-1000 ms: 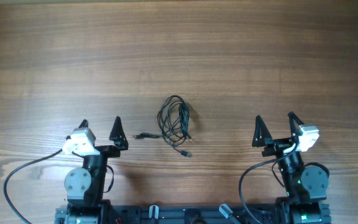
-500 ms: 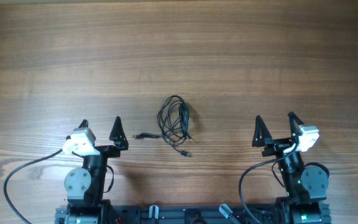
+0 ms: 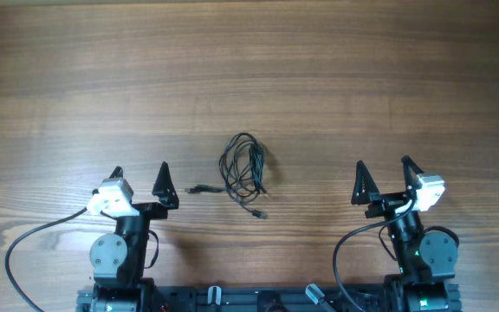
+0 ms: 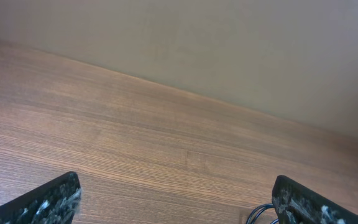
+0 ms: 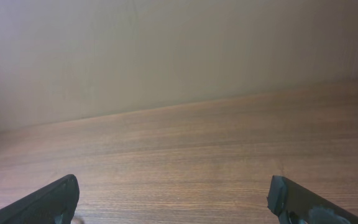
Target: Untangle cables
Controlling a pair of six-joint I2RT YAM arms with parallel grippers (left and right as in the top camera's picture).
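Bunched cables (image 3: 248,166) between wide-spread left hand (image 3: 139,171) and right hand (image 3: 383,165)

Overhead cam looks straight down on the whole table (image 3: 319,69) from well up, while both wrist cams sit low by the near edge, facing across the wood toward the far wall (image 4: 229,50) (the left one just catches the cables (image 4: 258,213) too).

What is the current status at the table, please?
Left gripper open, empty. Right gripper open, empty. Cables bunched mid-table between the arms, untouched. No obstruction seen.
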